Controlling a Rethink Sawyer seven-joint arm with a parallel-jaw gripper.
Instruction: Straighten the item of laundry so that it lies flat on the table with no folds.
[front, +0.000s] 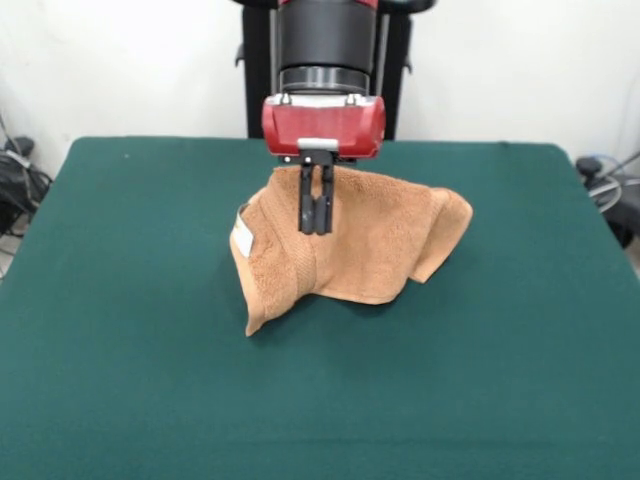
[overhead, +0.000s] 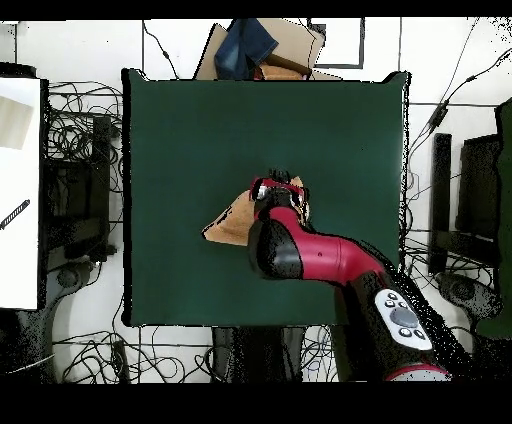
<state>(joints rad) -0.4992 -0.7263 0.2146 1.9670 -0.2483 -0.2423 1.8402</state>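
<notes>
Single-arm towel flattening, mid-task. The gripper (front: 316, 225) hangs at a slant over the middle of the table (front: 120, 330), its two dark fingers (front: 309, 205) drawn together and empty above the towel (front: 370, 250) near the cloth's upper edge. The orange-tan cloth lies crumpled on the table: one flap reaches toward the front-view left, where the small white label (front: 242, 238) and the woven border band (front: 305, 262) show, and ends in a corner that appears to touch the green felt; the other flap spreads to the right and curls under at its end. The lower hem seems to rest on the surface, so the towel is not raised. In the overhead view the arm (overhead: 320, 255) covers most of the cloth, leaving a tan wedge of towel (overhead: 228, 225) showing beside it, near the table's centre (overhead: 180, 120) and well clear of every edge. Several folds remain, so the task reads as unfinished.
</notes>
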